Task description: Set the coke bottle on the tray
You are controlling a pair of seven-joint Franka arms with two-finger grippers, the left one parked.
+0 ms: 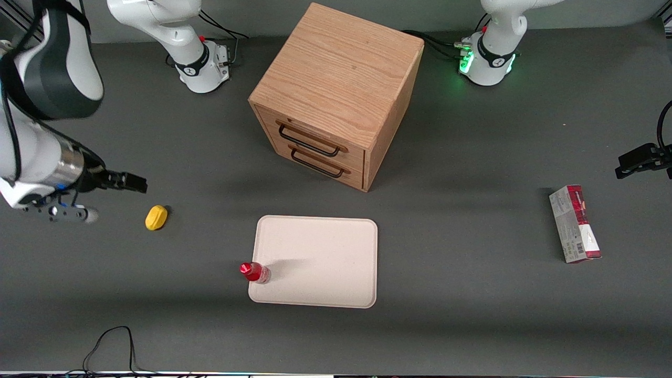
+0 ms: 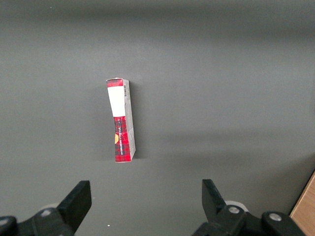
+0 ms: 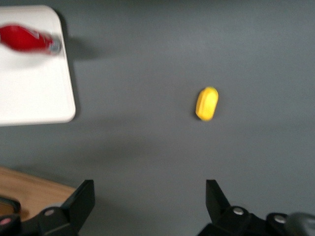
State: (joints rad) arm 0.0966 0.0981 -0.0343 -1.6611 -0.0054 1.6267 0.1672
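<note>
Coke bottle (image 1: 255, 272) upright on tray (image 1: 320, 262) | fingers (image 3: 83, 199) spread, empty, well apart

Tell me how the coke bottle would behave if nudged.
The coke bottle stands upright at the tray's edge; tall and slim, it would probably tip easily. Being round, it would likely roll once down. The end effector is open, away above the table near a yellow object.
</note>
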